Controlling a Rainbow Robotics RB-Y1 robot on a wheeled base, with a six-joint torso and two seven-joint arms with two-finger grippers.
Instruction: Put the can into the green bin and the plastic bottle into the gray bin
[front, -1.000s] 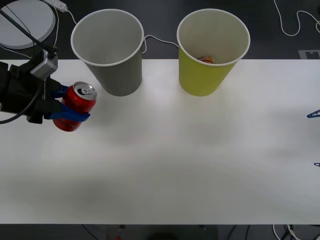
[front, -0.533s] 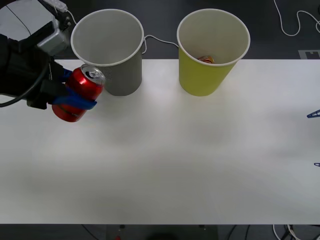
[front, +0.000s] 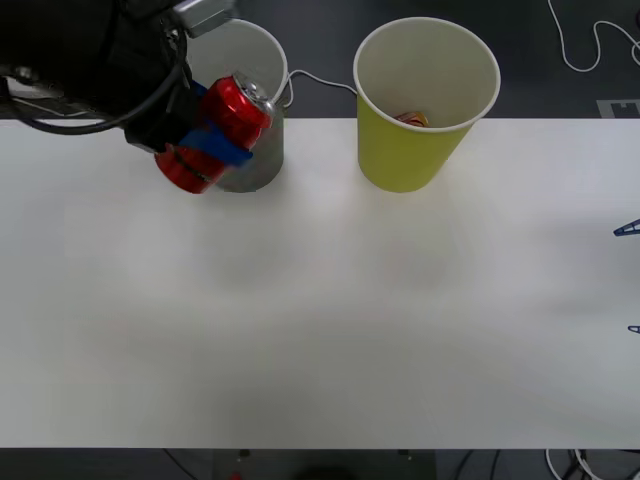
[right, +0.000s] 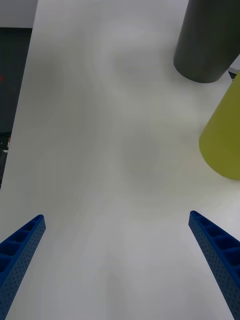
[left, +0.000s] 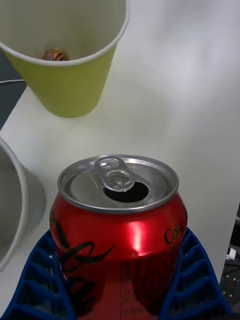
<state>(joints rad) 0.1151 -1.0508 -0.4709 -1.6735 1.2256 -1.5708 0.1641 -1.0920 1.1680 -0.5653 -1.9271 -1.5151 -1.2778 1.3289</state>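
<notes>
Now the left claw (front: 213, 140) has carried the can (front: 215, 130) up, tilted, against the gray bin (front: 262, 150)

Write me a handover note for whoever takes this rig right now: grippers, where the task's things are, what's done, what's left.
Left gripper: shut on the can, held tilted in the air in front of the gray bin, at the table's far left.
Right gripper: open, holding nothing, high over the table at the right edge.
Green bin: upright at the table's far edge, right of the gray bin; a small item lies inside, too small to identify.
Done: can picked up.
Left: carry the can on to the green bin and release. I see no plastic bottle on the table.
</notes>
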